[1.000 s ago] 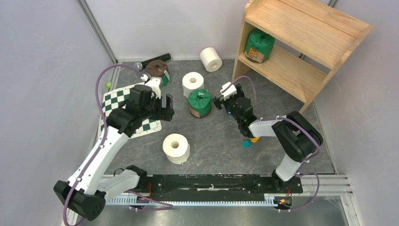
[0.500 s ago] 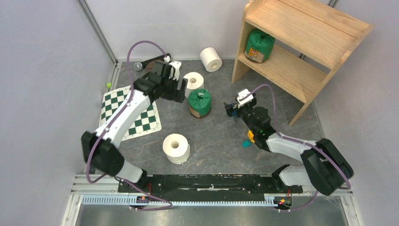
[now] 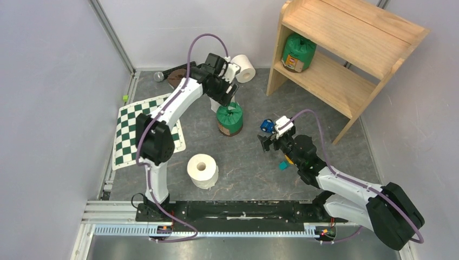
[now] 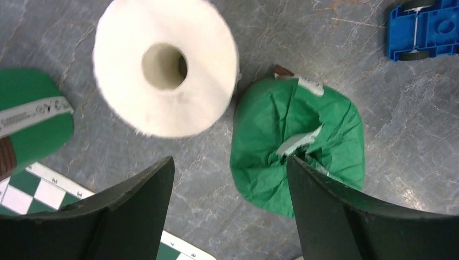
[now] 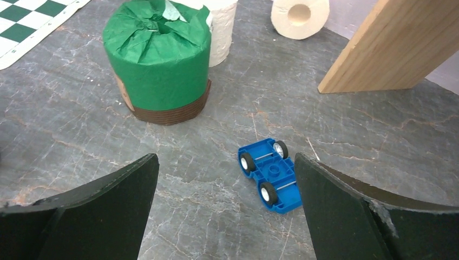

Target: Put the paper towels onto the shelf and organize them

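1. The wooden shelf (image 3: 346, 54) is standing back-right, carrying just 1 green-wrapped roll (image 3: 298, 52) on its lower tier. Approx. 1 of 6 is done.
2. The left gripper (image 4: 230, 162) is hovering over the floor above a bare white roll (image 4: 165, 65) and the middle green roll (image 4: 295, 146). Its jaws are apart, gripping nothing.
3. The right gripper (image 5: 225, 157) is hanging low, jaws spread wide and empty.
4. 5 rolls are waiting on the floor: those 2, plus a back white roll (image 3: 244, 66), a near white roll (image 3: 202, 169) and a mat-side green roll (image 4: 30, 127).
5. A blue toy car (image 5: 270, 176) is lying upside down just ahead of the right gripper.
6. I'm judging all 5 pick-ups, plus the tidying on the shelf, as remaining.
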You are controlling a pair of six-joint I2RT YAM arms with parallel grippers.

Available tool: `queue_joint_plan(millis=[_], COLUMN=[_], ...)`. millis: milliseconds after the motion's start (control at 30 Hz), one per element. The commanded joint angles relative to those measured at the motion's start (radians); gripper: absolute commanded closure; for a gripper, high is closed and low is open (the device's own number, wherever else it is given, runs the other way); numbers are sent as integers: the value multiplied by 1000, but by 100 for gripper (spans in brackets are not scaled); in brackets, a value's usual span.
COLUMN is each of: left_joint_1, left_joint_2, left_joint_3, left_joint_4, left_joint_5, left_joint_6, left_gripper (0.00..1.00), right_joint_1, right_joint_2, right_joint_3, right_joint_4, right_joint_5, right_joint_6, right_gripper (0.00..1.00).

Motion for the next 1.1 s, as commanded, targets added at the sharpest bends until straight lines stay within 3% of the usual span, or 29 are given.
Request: queue_joint_plan(millis=[0,133,500,633,833,1000,1067], left_joint_1=[-21,-37,-42,-42,-42,-42,-43], left_joint_2=[93,156,213,220,169,40,-25], left_joint_3=[136,197,181,191,186,74,7], left_joint_4=[-81,-126,-159,-159,-160,-115,-81], left_joint_5=[30,55,-11,9,13,-23,-16], left_joint_6=[113,145,166,134,-43,-278,-373], left_gripper=[20,26,39,55,79,97,98], right_joint_1=[18,23,28,37,69,111,133], right_joint_2=[-38,-56,-55,-36,2,49,66], right_joint_3=[-6,-4,3,13,26,37,39], right_joint_4=[-46,-70,-85,-71,-23,67,116], right_joint_5=[-1,8,17,11,20,23,17], right_joint_6=[12,-5,-23,-21,-47,-41,-44], right_gripper=[2,2,2,2,2,2,2])
